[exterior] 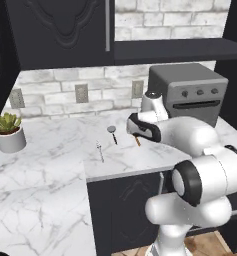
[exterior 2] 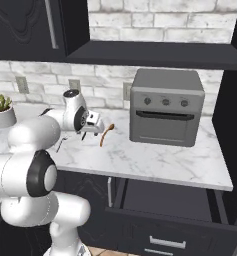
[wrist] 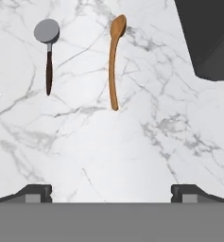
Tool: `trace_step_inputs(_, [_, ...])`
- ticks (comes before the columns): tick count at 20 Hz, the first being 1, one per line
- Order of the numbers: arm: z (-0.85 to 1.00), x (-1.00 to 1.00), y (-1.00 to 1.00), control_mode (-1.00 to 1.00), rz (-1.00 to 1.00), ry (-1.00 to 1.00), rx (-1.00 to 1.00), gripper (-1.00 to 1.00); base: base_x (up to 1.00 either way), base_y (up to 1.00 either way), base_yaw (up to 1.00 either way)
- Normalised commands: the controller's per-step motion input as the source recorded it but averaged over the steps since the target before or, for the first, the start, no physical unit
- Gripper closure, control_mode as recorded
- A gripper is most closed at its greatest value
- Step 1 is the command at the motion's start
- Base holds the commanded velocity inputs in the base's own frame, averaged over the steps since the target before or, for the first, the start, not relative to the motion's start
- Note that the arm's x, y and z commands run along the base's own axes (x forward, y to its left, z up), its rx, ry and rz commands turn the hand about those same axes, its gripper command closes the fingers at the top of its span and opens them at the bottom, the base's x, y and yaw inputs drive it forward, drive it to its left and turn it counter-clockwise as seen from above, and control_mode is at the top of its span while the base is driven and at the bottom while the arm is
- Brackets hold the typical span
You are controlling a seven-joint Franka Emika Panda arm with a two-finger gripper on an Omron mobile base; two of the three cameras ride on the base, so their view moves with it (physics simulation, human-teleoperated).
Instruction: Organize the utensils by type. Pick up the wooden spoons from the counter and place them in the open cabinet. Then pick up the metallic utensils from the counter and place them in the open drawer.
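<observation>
Gripper (wrist: 111, 191): you see jaws spread wide, empty, above counter (wrist: 132, 151) | Wooden spoon (wrist: 114, 61): flat on marble, just beside ladle (wrist: 48, 52) | Drawer (exterior 2: 175, 215): pulled open below counter.

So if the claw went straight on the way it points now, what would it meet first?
Probably bare counter, just short of the wooden spoon's handle end; the open claw holds nothing. Depth is unclear.

the counter (exterior: 50, 165) is white marble with grey lines; a brown wooden spoon (wrist: 114, 61) lies flat on it, beside a small ladle (wrist: 47, 49); a thin silver utensil (exterior: 100, 151), a potted plant (exterior: 9, 132) and a grey oven (exterior 2: 166, 106) sit there too
</observation>
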Motion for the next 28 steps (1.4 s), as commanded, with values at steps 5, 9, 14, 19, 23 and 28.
trace_step_inputs(5, [-0.35,0.6,-0.06,-1.0,-0.05,0.01,0.0,-1.0,0.0,0.0,0.0])
trace_step_inputs(9, [-0.51,0.57,-0.05,-1.0,0.0,0.07,0.0,-1.0,0.0,0.0,0.0])
trace_step_inputs(14, [-0.39,0.5,-0.12,-1.0,0.0,0.0,0.0,-1.0,0.0,0.0,0.0])
trace_step_inputs(19, [-0.29,0.43,-0.02,-1.0,0.0,0.0,0.0,-1.0,0.0,0.0,0.0])
trace_step_inputs(23, [-0.34,0.45,0.0,-1.0,-0.01,0.0,0.02,-1.0,0.0,0.0,0.0])
trace_step_inputs(28, [-0.27,0.43,0.0,-1.0,-0.03,0.06,0.0,-1.0,0.0,0.0,0.0])
